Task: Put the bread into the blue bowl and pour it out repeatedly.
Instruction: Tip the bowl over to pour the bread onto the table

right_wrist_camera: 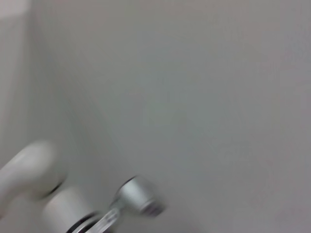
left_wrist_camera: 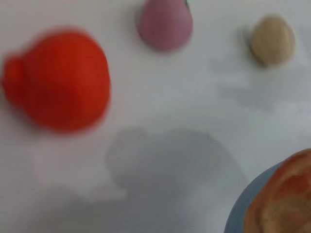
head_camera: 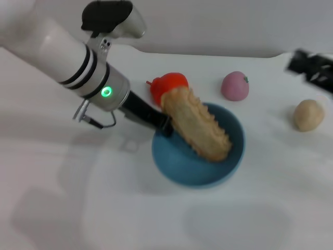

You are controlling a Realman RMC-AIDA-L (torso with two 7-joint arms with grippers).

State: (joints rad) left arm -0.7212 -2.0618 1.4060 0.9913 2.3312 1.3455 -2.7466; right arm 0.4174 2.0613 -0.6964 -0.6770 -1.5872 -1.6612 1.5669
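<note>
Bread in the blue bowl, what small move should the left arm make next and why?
Probably keep hold of the bowl and tip the bread out. The bread already leans inside the blue bowl, one end poking over the rim where the left gripper sits.

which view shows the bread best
The head view: the whole bread lies tilted across the blue bowl. The left wrist view catches only one end of it at a corner; the right wrist view shows none.

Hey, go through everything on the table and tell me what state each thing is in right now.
Long golden-tan bread: leaning in the bowl, one end over its rim.
Light-blue plastic bowl: upright, holding the bread.
Left gripper: at the bowl's rim.
Red ribbed fruit, pink round fruit, beige ball: resting on the table, outside the bowl.
</note>
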